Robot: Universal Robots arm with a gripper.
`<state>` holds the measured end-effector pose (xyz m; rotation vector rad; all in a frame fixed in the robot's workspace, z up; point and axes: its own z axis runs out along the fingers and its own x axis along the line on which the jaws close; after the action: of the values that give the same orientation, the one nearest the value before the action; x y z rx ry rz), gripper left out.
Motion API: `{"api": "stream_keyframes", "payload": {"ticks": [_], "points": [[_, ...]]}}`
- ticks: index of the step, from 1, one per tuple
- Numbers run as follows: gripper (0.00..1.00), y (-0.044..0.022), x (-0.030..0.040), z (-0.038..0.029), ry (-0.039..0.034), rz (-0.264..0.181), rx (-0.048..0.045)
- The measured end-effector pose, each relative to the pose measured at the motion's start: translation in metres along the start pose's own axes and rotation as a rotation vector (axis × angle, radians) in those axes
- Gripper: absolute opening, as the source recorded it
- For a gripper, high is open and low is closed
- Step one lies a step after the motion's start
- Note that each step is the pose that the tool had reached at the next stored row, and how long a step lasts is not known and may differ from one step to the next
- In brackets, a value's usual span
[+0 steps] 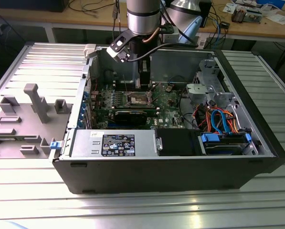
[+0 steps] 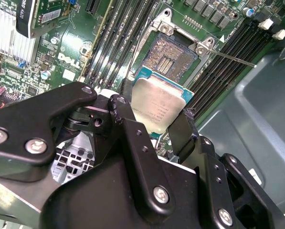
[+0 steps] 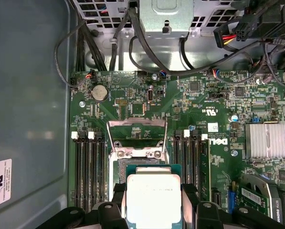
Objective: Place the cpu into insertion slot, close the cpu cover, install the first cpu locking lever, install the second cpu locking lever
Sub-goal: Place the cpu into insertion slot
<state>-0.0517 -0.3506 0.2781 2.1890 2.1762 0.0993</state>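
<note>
Black gripper [image 2: 155, 113], clamped on flat silver-topped square cpu [image 2: 159, 105]: best lowered level, edges matching grey-rimmed dark insertion slot [image 2: 173, 57].

You have a black computer case [image 1: 156, 171] lying open on a slatted metal table [image 1: 132, 210]. In the exterior view, a grey power supply [image 1: 113, 143] sits along its near wall. Toward that view's right, orange and blue cables [image 1: 218, 119] run to what seems to be a drive bay [image 1: 226, 143]. At that view's left, beside the case, a grey plastic fixture [image 1: 23, 119] with upright posts rests on the table. In the first wrist view, your green board [image 3: 218, 100] carries a round coin battery [image 3: 100, 92], long black memory slots [image 3: 89, 167] and a finned silver heatsink [image 3: 265, 140]. Black cables [image 3: 132, 47] loop past the board's edge, and a white label [image 3: 2, 182] sticks to the grey case wall.
</note>
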Motion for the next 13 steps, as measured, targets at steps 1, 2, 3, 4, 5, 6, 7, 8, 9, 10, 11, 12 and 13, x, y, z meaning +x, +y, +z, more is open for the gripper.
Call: {"api": "stream_keyframes", "payload": {"ticks": [1, 2, 3, 4, 5, 6, 7, 8, 9, 10, 11, 12, 13], "points": [[0.55, 0.0000, 0.0000, 0.0002, 0.0000, 0.000, 0.0000], [0.55, 0.0000, 0.0000, 0.0003, 0.0000, 0.000, 0.0000], [0.55, 0.0000, 0.0000, 0.0003, 0.0000, 0.000, 0.0000], [0.55, 0.0000, 0.0000, 0.0005, 0.0000, 0.000, -0.0001], [0.55, 0.0000, 0.0000, 0.0008, 0.0002, 0.000, -0.0002], [0.55, -0.0001, 0.0000, 0.0011, 0.0001, 0.000, -0.0001], [0.55, -0.0001, 0.0000, 0.0016, 0.0000, 0.000, -0.0001], [0.55, -0.0001, 0.0000, 0.0018, 0.0000, 0.000, -0.0001], [0.55, -0.0002, 0.0000, 0.0022, 0.0001, 0.000, -0.0001], [0.55, -0.0002, 0.0000, 0.0025, 0.0001, 0.000, -0.0001], [0.55, -0.0002, 0.0000, 0.0029, 0.0001, 0.000, 0.0000], [0.55, -0.0002, 0.0000, 0.0032, 0.0001, 0.000, -0.0001], [0.55, -0.0003, 0.0000, 0.0034, -0.0001, 0.000, 0.0000]]}}
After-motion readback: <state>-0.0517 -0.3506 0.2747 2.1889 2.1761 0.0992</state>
